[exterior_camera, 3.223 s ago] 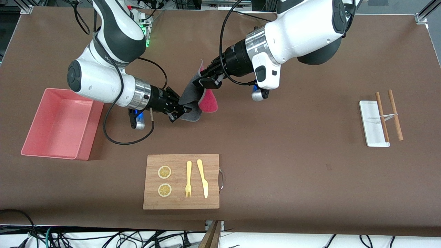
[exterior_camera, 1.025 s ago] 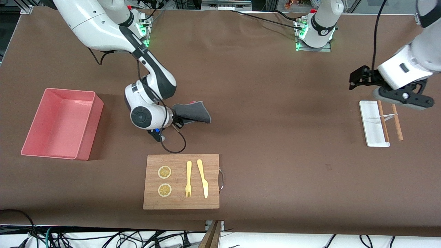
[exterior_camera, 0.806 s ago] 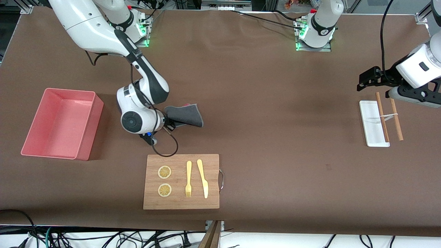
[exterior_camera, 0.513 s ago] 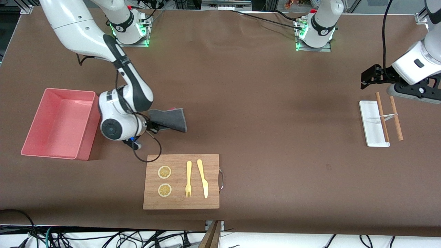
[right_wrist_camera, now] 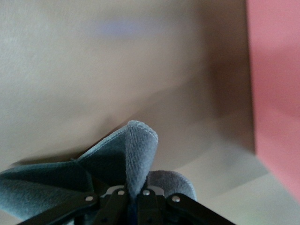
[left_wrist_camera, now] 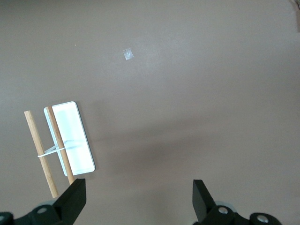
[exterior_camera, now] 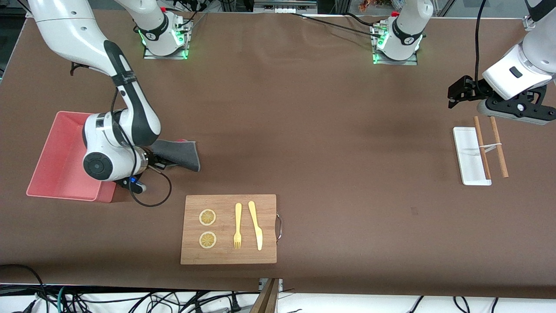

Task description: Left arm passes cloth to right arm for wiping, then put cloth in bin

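Note:
My right gripper [exterior_camera: 156, 161] is shut on the cloth [exterior_camera: 180, 155], which is dark grey with a magenta edge showing. The cloth trails low over the table just beside the pink bin [exterior_camera: 56, 174]. In the right wrist view a grey fold of the cloth [right_wrist_camera: 136, 150] is pinched between the shut jaws of the right gripper [right_wrist_camera: 133, 194], and the bin's pink wall [right_wrist_camera: 276, 93] stands close by. My left gripper [exterior_camera: 454, 93] hangs open and holds nothing above the table at the left arm's end. In the left wrist view the left gripper [left_wrist_camera: 138, 204] has only bare table between its fingers.
A wooden cutting board [exterior_camera: 228, 229] with two lemon slices, a fork and a knife lies nearer the camera than the cloth. A flat white tray [exterior_camera: 469, 156] [left_wrist_camera: 70, 138] with two tied wooden sticks [exterior_camera: 497, 145] lies below the left gripper.
The right arm has swept the cloth across the table toward the bin and now overlaps the bin's edge. The left gripper has opened wide and moved from near the cloth to above the white tray.

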Robot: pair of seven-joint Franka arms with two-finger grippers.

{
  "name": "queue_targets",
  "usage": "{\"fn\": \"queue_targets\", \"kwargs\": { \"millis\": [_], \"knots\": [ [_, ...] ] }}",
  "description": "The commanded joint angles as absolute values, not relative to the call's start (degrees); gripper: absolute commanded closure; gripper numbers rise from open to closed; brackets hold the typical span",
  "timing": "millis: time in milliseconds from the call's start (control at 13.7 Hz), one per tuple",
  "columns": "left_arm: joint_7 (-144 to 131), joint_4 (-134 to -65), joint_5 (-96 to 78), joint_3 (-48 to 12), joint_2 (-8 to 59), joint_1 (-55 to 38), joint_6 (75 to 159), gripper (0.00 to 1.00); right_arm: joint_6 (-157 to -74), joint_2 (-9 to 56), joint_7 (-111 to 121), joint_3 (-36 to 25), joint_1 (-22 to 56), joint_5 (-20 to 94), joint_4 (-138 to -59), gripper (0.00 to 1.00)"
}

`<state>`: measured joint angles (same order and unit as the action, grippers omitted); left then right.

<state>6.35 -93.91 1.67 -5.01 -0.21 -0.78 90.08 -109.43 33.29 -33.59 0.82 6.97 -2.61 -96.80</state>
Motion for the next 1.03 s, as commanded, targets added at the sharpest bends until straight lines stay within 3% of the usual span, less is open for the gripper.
{"fn": "queue_targets", "kwargs": {
  "millis": [0,952],
  "knots": [
    [6.42,-94.92,0.18,-5.63,-1.14,0.53,90.09,0.0,-107.58,32.17,-30.85,0.79,6.77,-5.01,-95.19,1.0],
    [6.42,-94.39,0.88,-6.5,-1.05,-0.09,89.65,0.0,-115.92,37.0,-55.35,8.95,11.34,-3.87,-94.92,1.0]
  ]
}}
